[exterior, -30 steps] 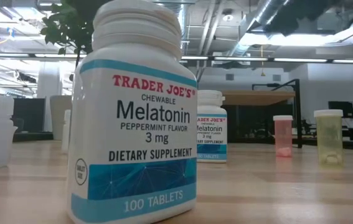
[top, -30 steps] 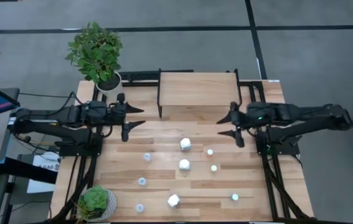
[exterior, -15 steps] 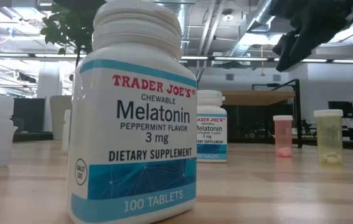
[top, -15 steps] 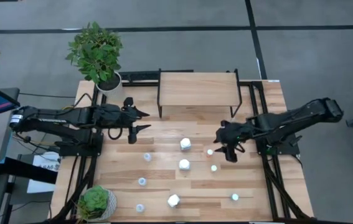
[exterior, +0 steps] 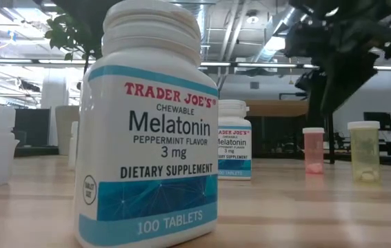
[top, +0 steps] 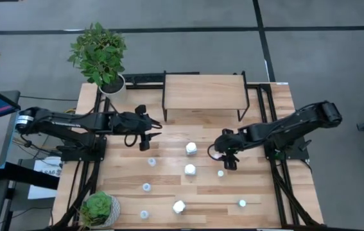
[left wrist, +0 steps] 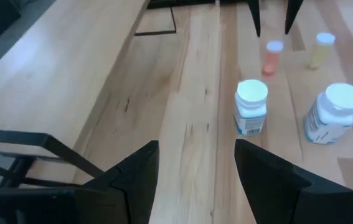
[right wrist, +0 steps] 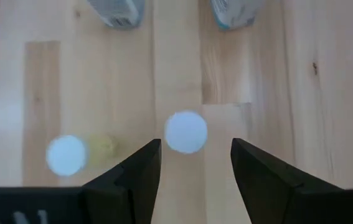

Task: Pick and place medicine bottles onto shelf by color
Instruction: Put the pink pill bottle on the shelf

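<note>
Several medicine bottles stand upright on the table: white ones (top: pixel 191 148) (top: pixel 190 170) (top: pixel 179 206) and small ones, among them a reddish one (exterior: pixel 313 149) and a yellow one (exterior: pixel 364 151). My right gripper (top: pixel 223 154) hangs open, slanting down, just above the reddish bottle. That bottle's pale cap (right wrist: pixel 186 131) shows ahead of the open fingers, untouched. My left gripper (top: pixel 154 136) is open above bare table, left of the white bottles (left wrist: pixel 251 106) (left wrist: pixel 335 112). The shelf (top: pixel 204 92) stands at the far middle with nothing on its board.
A potted plant (top: pixel 99 54) stands at the far left corner and a smaller one (top: pixel 98 208) at the near left corner. Small bluish bottles (top: pixel 151 162) (top: pixel 146 187) (top: pixel 144 213) line the near left. A big white bottle (exterior: pixel 147 124) fills the low view's foreground.
Both arms have reached in toward the table's middle and sunk. My right gripper went left, toward the near edge and down, tipping steeply, until it came over the reddish bottle. My left gripper went right toward the white bottles and dipped a little. No bottle has moved.
</note>
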You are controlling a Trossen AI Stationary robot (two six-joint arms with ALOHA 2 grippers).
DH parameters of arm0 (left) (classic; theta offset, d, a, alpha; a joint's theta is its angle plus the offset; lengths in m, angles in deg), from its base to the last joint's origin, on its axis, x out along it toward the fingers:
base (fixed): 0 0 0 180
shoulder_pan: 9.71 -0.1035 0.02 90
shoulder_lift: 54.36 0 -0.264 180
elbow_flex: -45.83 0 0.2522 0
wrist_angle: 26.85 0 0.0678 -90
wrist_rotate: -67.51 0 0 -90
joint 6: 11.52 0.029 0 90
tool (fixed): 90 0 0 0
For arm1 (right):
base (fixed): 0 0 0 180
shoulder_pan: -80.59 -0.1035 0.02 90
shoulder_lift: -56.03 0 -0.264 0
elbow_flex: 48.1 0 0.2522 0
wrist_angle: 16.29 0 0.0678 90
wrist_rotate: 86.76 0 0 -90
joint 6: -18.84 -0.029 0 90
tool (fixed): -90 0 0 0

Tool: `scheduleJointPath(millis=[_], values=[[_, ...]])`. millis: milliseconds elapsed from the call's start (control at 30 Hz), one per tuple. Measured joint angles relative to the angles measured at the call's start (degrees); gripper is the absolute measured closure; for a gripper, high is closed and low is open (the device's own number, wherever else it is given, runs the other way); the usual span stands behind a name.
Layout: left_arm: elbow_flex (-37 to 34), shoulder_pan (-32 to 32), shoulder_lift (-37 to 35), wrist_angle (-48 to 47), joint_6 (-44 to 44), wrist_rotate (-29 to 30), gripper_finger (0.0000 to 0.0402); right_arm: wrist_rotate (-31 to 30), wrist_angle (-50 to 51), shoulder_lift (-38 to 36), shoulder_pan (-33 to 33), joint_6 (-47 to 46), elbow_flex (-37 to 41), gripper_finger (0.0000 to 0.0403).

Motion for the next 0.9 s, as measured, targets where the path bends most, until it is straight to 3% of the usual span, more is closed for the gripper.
scheduleJointPath(millis=[900], values=[[0.0,0.0,1.7,0.8,0.7,0.2,0.0203,0.4,-6.7,9.2,-0.1,0.1,-0.1,0.0184]])
